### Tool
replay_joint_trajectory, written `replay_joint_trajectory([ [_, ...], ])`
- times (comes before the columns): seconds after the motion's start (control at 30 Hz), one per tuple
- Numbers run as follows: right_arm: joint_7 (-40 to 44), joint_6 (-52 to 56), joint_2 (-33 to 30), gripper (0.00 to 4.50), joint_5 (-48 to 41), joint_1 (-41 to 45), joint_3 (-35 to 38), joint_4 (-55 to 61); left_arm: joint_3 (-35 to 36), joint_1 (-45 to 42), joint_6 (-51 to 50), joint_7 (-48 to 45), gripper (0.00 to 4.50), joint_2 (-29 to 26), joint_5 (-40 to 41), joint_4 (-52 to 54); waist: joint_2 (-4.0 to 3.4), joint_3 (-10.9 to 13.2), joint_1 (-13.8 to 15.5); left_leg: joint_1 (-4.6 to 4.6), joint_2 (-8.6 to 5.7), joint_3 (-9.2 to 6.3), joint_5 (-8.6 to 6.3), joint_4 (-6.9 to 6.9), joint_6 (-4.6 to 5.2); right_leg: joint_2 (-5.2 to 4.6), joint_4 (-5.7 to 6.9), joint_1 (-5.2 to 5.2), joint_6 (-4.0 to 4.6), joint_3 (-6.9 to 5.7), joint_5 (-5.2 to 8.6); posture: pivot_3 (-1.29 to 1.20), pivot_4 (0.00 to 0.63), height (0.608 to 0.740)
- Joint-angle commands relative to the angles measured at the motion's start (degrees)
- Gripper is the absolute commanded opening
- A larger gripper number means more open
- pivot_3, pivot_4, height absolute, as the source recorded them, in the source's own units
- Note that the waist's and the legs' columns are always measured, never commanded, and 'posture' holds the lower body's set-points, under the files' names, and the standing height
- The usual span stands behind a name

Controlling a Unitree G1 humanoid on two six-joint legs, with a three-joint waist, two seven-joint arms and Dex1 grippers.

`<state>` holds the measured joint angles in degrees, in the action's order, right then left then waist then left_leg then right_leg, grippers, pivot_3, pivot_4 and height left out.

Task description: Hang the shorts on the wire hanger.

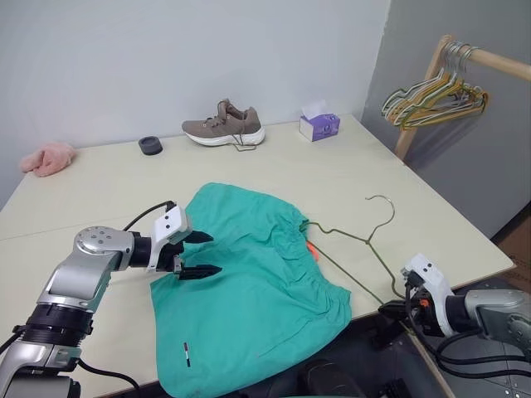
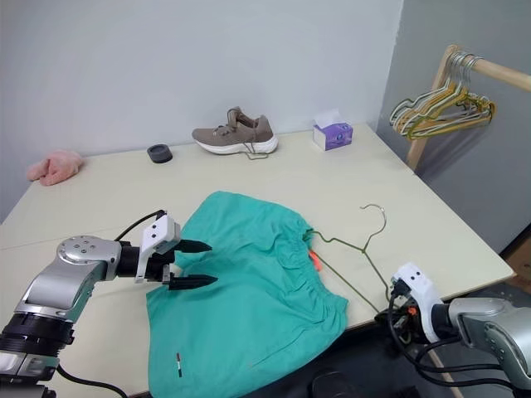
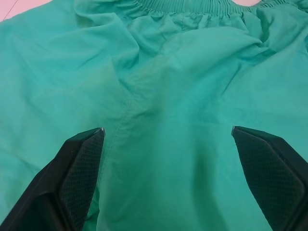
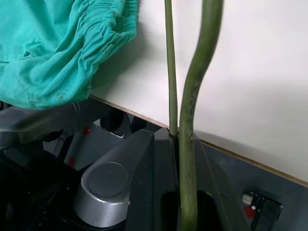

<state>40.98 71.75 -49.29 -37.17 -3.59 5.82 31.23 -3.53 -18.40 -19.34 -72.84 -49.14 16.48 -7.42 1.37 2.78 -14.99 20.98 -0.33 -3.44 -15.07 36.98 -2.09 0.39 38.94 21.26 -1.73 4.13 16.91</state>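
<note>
Shorts [image 1: 249, 282] lie spread flat on the pale table [image 1: 108, 182], the gathered waistband turned toward the robot's right and one leg hem hanging over the near edge; the small dark label [image 1: 186, 354] sits close to that overhang. The orange drawstring [image 1: 313, 249] peeks out at the waistband, just where the wire hanger [image 1: 357, 249] meets the cloth.

The hanger rests on the table with its hook pointing away from the robot. One shoulder end touches or slips just under the waistband; which of the two cannot be told. The opposite corner reaches the table's near right edge, where the right gripper [image 1: 398, 311] is clamped tight on it. The right wrist view confirms two wire strands running up out of the closed jaws. Holding the hanger by this outer corner appears deliberate: it leaves the far end free to be steered into the waistband opening.

The left gripper [image 1: 199, 254] hovers over the left part of the shorts with its jaws spread wide and nothing between them. The left wrist view shows only teal fabric between the fingertips [image 3: 84, 159], the elastic band beyond. This placement reads as preparation to pinch or pin the cloth so it does not slide while the wire is fed in.

Assessment: threading not yet accomplished. Risk noted: the overhanging leg may drag the garment off the edge if the cloth is disturbed.
</note>
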Motion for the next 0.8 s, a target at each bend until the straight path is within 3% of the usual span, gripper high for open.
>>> replay_joint_trajectory([
  [0.03, -0.53, 0.13, 0.4, 0.0, -1.27, 0.88, 0.4, 1.4, 0.9, -0.53, 1.01, 0.4, 4.48, 0.08, -0.14, 0.3, 0.0, 0.0, 0.01, 0.0, 0.0, 0.0, 0.0, 0.0, 0.0, 0.0, 0.0, 0.0, 0.0, 0.0, 0.0, -0.3, 0.0, 0.74],
  [0.23, -0.14, 4.8, 2.99, 0.0, -5.7, 3.87, 1.49, -0.67, 0.91, -0.6, 1.36, 0.86, 4.48, 0.42, -0.28, 0.13, -0.01, 0.0, -0.01, 0.0, 0.01, -0.01, 0.0, 0.0, 0.0, 0.0, 0.0, 0.0, 0.0, 0.0, 0.0, -0.3, 0.0, 0.74],
  [0.4, 0.89, 10.0, 4.2, 0.0, -8.4, 11.2, -0.72, -6.64, 0.79, -1.38, 1.99, 1.62, 4.48, 1.02, -0.68, -0.61, 0.0, 0.0, -0.03, 0.0, 0.0, 0.01, 0.0, 0.01, 0.0, 0.0, 0.0, 0.0, 0.0, 0.01, 0.0, -0.3, 0.0, 0.74],
  [0.8, -2.93, 19.92, 12.28, 0.0, -8.6, 21.1, -2.91, -13.92, 2.57, 0.05, 1.98, 3.58, 4.48, 0.91, -0.57, 0.35, -0.01, 0.0, 0.4, 0.05, 0.01, -0.04, 0.0, 0.0, 0.01, 0.0, 0.03, 0.05, 0.0, 0.0, -0.01, -0.26, 0.0, 0.74],
])
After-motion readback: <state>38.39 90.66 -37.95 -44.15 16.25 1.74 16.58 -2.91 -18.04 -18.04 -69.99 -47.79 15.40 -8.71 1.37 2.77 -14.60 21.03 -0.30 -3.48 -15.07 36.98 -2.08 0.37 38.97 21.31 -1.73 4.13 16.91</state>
